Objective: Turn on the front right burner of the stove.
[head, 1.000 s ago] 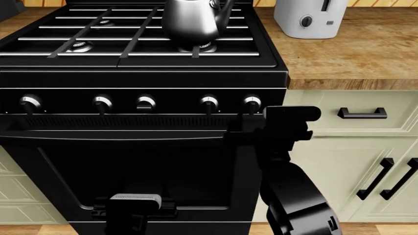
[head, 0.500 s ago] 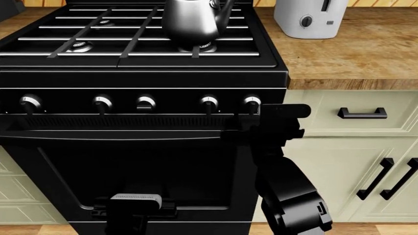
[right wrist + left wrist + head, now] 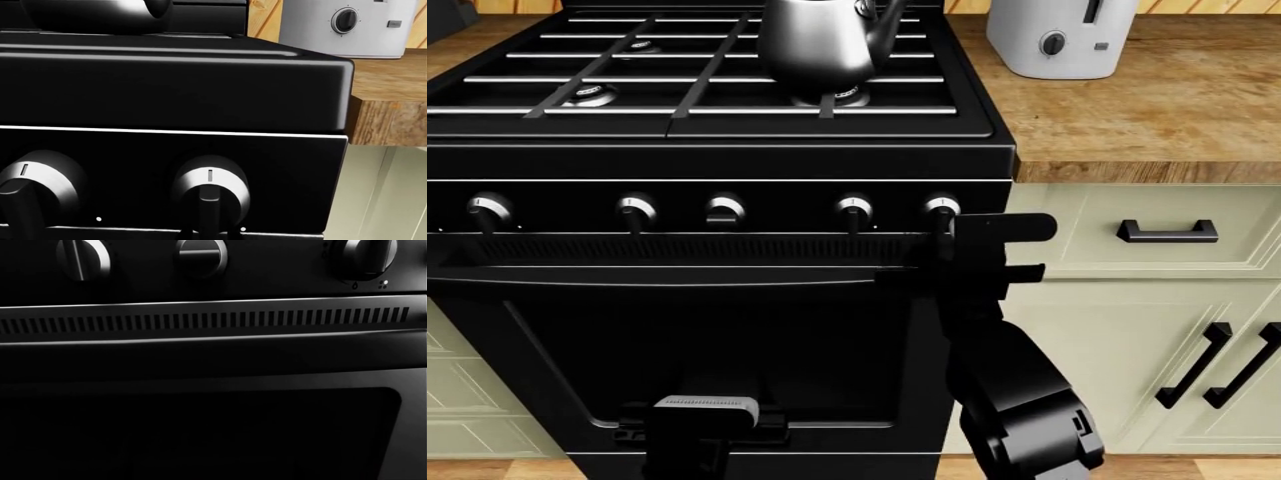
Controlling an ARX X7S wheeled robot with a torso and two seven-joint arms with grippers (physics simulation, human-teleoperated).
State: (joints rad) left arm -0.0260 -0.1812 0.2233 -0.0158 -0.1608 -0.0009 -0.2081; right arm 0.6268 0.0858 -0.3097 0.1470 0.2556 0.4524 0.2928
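Observation:
The stove (image 3: 714, 150) is glossy black, with black grates and a row of silver-faced knobs. The front right burner (image 3: 846, 96) shows as a small silvery ring under a steel kettle (image 3: 818, 40). My right gripper (image 3: 945, 238) is at the rightmost knob (image 3: 942, 209). In the right wrist view its dark fingertips (image 3: 186, 233) stand apart on either side of that knob's (image 3: 210, 186) grip bar; I cannot tell whether they touch it. My left gripper (image 3: 701, 418) hangs low before the oven door; its jaws do not show.
A white toaster (image 3: 1061, 35) stands on the wooden counter (image 3: 1148, 110) right of the stove. Cream cabinets with black handles (image 3: 1168, 232) lie right of my right arm. The left wrist view faces the oven vent strip (image 3: 200, 320) and some knobs.
My right gripper has moved left, closer to the rightmost knob. The left arm, kettle and knobs have not moved.

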